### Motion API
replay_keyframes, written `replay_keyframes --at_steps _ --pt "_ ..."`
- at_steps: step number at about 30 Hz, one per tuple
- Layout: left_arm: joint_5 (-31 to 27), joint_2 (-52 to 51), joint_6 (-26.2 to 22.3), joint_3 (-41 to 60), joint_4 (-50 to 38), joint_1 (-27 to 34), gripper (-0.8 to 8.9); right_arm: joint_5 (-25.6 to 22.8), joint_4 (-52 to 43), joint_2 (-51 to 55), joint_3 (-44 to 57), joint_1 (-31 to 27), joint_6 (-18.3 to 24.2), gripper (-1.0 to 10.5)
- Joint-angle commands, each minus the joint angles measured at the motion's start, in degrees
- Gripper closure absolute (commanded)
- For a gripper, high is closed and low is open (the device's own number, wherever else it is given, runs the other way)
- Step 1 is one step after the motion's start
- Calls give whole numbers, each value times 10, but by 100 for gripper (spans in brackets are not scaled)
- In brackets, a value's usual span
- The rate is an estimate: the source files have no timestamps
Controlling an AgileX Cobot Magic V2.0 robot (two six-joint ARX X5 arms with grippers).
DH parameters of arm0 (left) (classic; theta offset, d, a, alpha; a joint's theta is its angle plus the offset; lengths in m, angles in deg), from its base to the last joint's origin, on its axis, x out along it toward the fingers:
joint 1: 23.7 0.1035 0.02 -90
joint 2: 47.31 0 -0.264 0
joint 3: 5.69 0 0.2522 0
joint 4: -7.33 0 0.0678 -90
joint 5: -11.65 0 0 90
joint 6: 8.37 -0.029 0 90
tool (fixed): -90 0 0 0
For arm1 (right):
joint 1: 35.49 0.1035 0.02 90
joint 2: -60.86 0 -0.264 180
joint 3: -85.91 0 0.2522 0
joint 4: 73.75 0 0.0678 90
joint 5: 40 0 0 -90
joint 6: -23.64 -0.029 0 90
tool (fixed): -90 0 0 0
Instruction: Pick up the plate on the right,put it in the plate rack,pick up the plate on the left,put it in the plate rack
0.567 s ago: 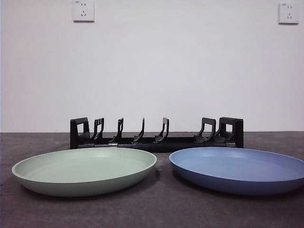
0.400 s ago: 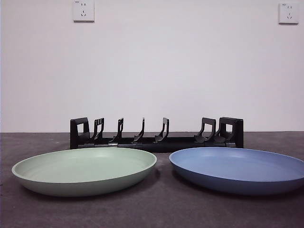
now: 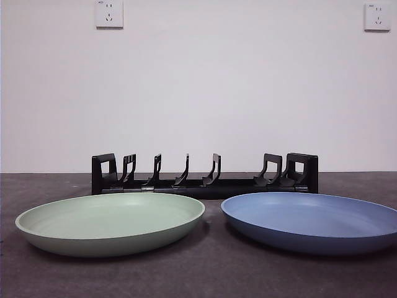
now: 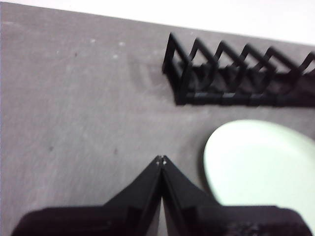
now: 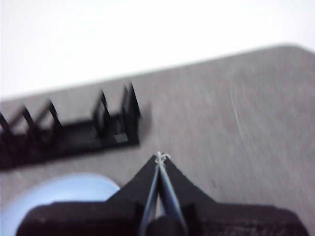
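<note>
Blue plate point(image 3: 310, 221) lay flat on the dark table point(image 3: 211, 273), on the right in the front view, just in front of the plate rack's point(image 3: 205, 176) right end. Green plate point(image 3: 110, 223) lay flat beside it on the left, rims near but apart. Both plates were bare, nothing in them. Rack stood behind both, prongs upright, every slot unoccupied.

Right gripper point(image 5: 160, 156): jaws pressed together to a point, holding nothing, hanging above bare table beside the blue plate point(image 5: 54, 201); rack end point(image 5: 115, 125) beyond it. Picture blurred. Left gripper point(image 4: 161, 160): jaws likewise closed tip to tip, holding nothing, over bare table beside the green plate point(image 4: 261, 172), rack point(image 4: 236, 73) further off. Neither arm showed in the front view.

Judgement: task at its very start; nothing racked. Step in hand is the approach to the blue plate with the right gripper. To do it well: part the jaws before descent, come at the outer rim where it lifts off the table, one jaw under the lip and one inside. Grip on the rim alone looks likely to let a shallow, smooth plate pivot, so a firm pinch seems wise. Tilt the plate upright before lowering it between two prongs.
</note>
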Motion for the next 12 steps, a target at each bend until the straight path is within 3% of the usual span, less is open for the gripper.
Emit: replay_keyframes --at_steps 1,7,12 --pt "18 10 24 -43 6 2 820 7 6 -19 -42 0 -17 958" --pt "60 63 24 -154 61 2 820 67 75 -99 -150 0 -14 958" --pt "103 119 -5 -260 140 2 820 127 172 -183 -268 0 15 958"
